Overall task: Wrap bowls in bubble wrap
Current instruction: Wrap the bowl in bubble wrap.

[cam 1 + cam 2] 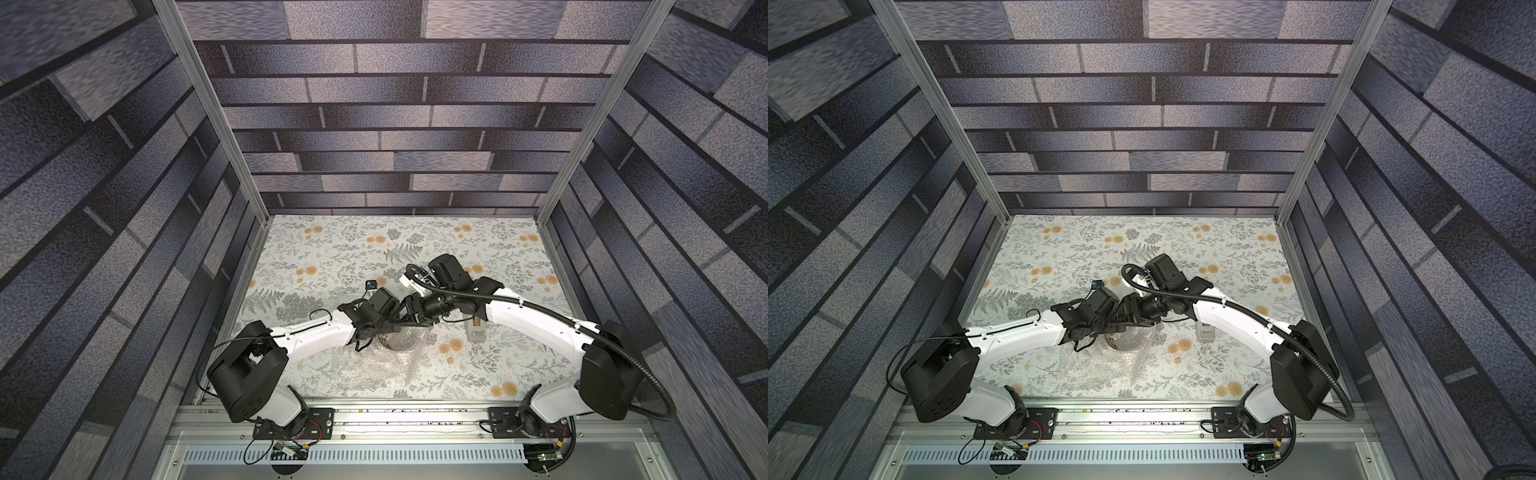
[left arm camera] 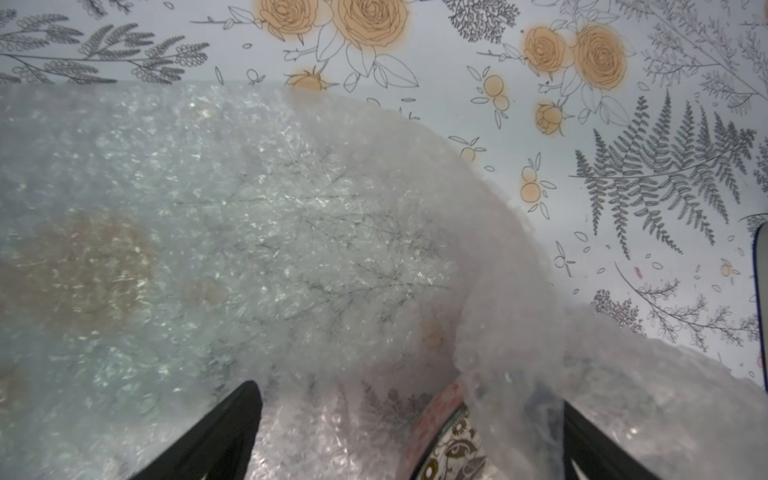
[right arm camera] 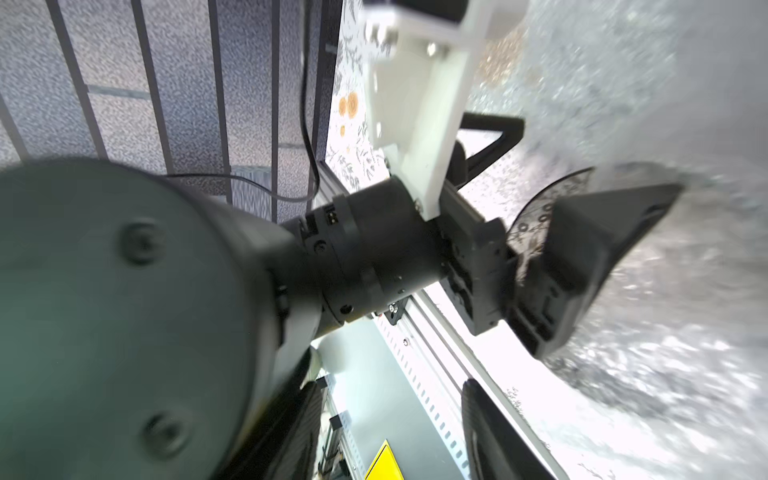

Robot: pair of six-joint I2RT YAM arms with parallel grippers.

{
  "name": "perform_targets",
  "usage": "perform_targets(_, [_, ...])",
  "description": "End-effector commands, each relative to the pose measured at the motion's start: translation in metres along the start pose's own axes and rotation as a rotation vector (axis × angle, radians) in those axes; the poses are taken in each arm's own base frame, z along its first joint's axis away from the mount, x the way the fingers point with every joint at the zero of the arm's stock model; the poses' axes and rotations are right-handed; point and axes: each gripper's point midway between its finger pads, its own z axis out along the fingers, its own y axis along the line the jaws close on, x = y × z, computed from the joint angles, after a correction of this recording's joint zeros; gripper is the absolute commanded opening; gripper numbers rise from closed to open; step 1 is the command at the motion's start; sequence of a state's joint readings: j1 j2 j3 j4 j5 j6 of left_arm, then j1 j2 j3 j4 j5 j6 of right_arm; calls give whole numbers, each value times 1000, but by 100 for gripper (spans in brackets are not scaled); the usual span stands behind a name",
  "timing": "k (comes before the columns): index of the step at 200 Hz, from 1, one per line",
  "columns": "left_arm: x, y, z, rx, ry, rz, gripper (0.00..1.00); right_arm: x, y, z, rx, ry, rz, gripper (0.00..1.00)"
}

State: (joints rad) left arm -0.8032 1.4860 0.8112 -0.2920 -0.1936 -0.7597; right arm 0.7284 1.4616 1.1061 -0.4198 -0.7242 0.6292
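Folding seems current: small white, black-speckled round bowl (image 1: 390,343) on clear crinkly bubble wrap sheet (image 1: 365,365), 6 o'clock on floral table (image 1: 332,249); my left gripper (image 2: 409,399) gapes astride it, right gripper (image 3: 390,384) parted, empty; next, pinch 1 flap.

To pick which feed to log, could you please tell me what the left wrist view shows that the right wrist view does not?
Only the left wrist view: the large fern print on the table cover. Only the right wrist view: the left arm's wrist, the brick-patterned wall and a yellow sticker. Both: the bubble wrap, the bowl and the open left gripper.
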Motion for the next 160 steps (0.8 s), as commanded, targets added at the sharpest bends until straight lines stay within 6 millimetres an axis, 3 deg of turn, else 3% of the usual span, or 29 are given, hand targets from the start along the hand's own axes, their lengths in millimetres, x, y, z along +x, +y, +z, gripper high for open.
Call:
perform_targets(1, [10, 7, -2, -26, 29, 28, 100, 7, -26, -32, 143, -25, -8, 56])
perform_targets(31, [9, 8, -4, -30, 23, 29, 100, 5, -53, -44, 217, -71, 25, 65])
perform_targets(44, [9, 9, -4, -32, 26, 29, 100, 14, -76, -35, 261, -43, 59, 70])
perform_targets(88, [7, 9, -7, -36, 20, 32, 100, 10, -126, -14, 382, -8, 89, 75])
perform_targets(160, [6, 11, -9, -44, 17, 36, 100, -3, -148, 13, 352, -30, 131, 78])
